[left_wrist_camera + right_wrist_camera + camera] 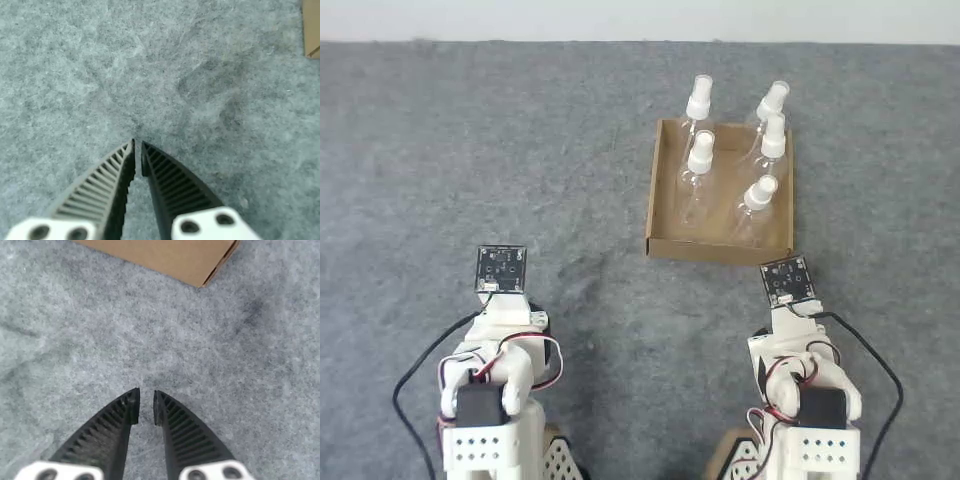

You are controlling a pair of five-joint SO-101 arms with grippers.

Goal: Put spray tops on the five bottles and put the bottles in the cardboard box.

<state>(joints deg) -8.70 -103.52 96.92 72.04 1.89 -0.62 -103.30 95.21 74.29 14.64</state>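
Cardboard box (718, 248) on table (470, 150) holds five upright bottles (696, 185), spray tops (701, 150) on | left fingers (112, 185) closed, empty, well apart from box | right fingers (107, 435) closed to a slit, empty, near box corner

The high view hangs above the bench (470, 150) and looks steeply down. It takes in the whole cardboard box (720, 248) and the bench on every side of it. The left wrist camera (501, 270) sits well to the side of the box and close over the bench. It faces down past the left end effector (138, 145) and catches one box corner at its edge. The right wrist camera (788, 280) sits just before the box's near wall, equally low. It looks past the right end effector (146, 395) onto that wall. All three views share the box's near side.
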